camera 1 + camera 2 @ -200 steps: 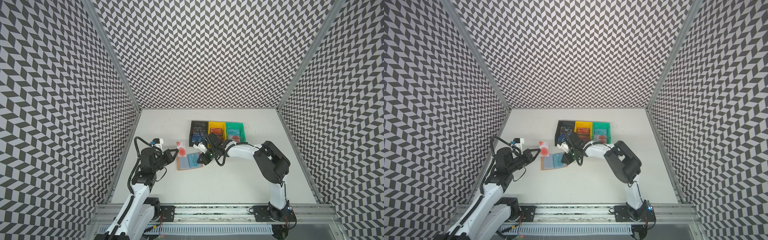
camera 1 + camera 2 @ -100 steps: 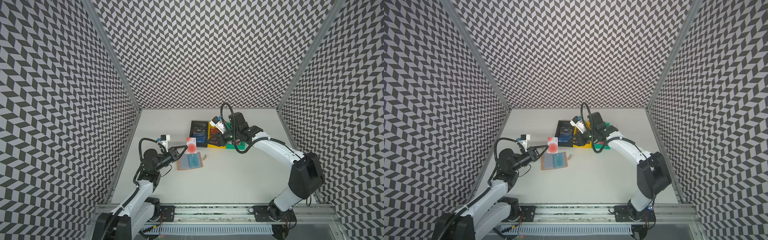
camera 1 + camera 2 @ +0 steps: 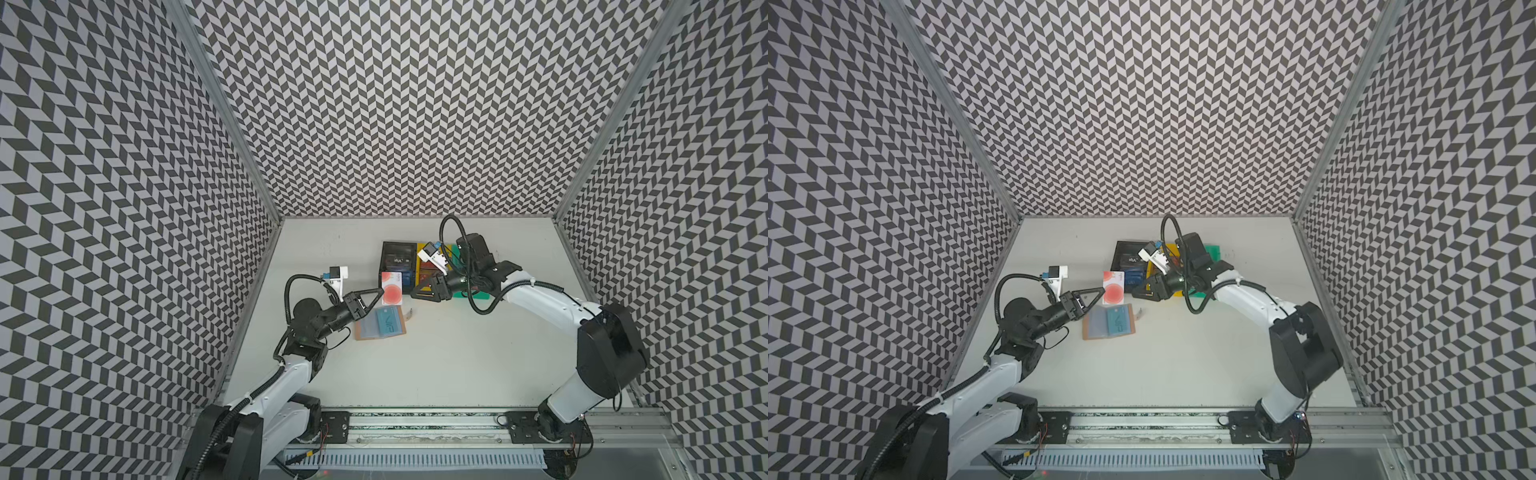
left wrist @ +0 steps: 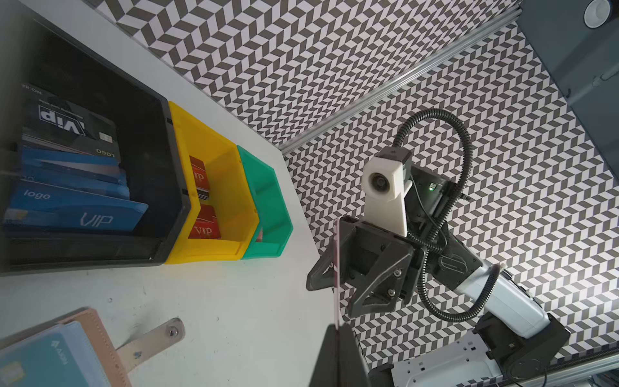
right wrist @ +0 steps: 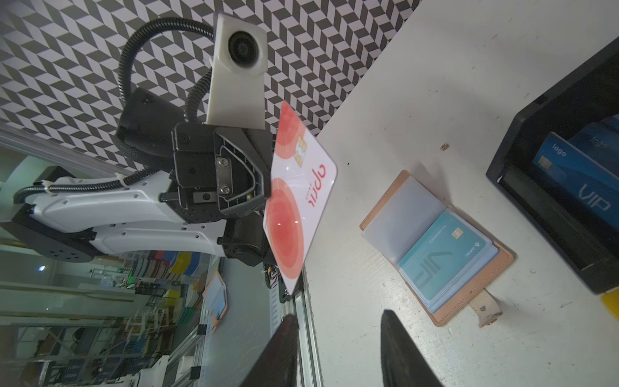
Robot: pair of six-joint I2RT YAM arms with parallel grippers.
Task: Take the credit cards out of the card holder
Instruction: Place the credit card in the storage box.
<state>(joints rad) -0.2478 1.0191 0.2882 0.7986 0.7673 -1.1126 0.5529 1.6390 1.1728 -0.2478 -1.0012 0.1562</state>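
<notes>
Left gripper (image 3: 380, 291) was clamped on the pale card with red circles (image 3: 391, 288) and held it upright in the air over the table (image 3: 457, 365). The card was just past the far edge of the card holder (image 3: 379, 325) and in front of the black bin (image 4: 83, 254). In the left wrist view the card appeared edge-on between the fingers. Right gripper (image 3: 414, 293) faced the card from the opposite side, near it but apart in both top views. Its fingers (image 5: 402, 355) were spread with nothing between them. The card holder lay open and flat on the table, with its snap tab (image 4: 150, 338) toward the right arm's side. The teal card (image 5: 442, 254) sat inside a clear sleeve. The black bin held blue and black cards. The yellow bin (image 4: 207, 249) beside it held red ones. The contents of the green bin (image 4: 264, 249) could not be made out.
</notes>
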